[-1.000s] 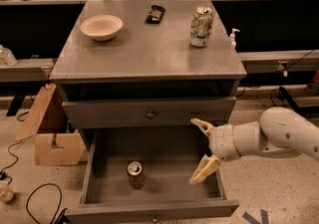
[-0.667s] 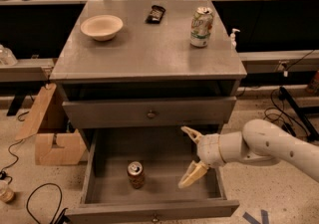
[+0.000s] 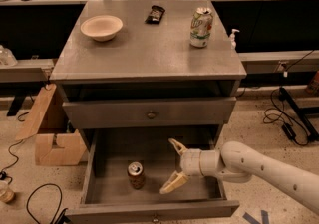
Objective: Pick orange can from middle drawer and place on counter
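Standing upright on the flat grey floor of the wide, deep grey middle drawer, which is being shown pulled out at the bottom of the cabinet, the small orange-brown drink can with its silver top is being seen toward the front of that floor, at about seven o'clock from the floor's middle and apart from every wall. The cream-coloured two-finger gripper is being held inside the drawer space, at about three o'clock from the can, near it but not touching it. Its jaws are being held spread wide, one cream fingertip pointing toward eleven o'clock and the other toward seven o'clock, with nothing caught between them. The smooth white arm behind the gripper is being seen entering from about four o'clock of the view and crossing the drawer's right side. Above the open drawer, a shallower grey drawer front with a small round knob is being shown. The flat, dull grey counter on top of the cabinet is being occupied by three things: a shallow cream bowl at about ten o'clock, a small dark packet at about twelve o'clock, and a taller green-and-white can standing upright at about two o'clock. A brown cardboard box is being seen on the speckled floor at about nine o'clock from the drawer.
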`<control>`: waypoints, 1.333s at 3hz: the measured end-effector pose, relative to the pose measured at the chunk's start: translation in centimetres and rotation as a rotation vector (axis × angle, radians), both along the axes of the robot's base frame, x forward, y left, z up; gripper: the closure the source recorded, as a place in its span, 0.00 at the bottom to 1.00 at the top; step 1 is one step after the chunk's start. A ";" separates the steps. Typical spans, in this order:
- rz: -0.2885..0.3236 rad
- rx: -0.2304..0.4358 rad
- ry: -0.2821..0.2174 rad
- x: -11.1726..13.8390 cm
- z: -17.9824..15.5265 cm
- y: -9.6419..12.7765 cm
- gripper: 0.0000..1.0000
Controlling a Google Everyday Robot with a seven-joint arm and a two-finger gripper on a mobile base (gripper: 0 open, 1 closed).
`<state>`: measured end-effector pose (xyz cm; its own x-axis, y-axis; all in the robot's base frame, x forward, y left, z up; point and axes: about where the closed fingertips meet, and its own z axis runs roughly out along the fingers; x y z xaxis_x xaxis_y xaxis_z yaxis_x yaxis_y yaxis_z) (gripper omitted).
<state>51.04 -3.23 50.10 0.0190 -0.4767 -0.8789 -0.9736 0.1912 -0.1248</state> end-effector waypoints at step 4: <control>0.078 0.161 0.014 2.2 -6.0 8.3 0.00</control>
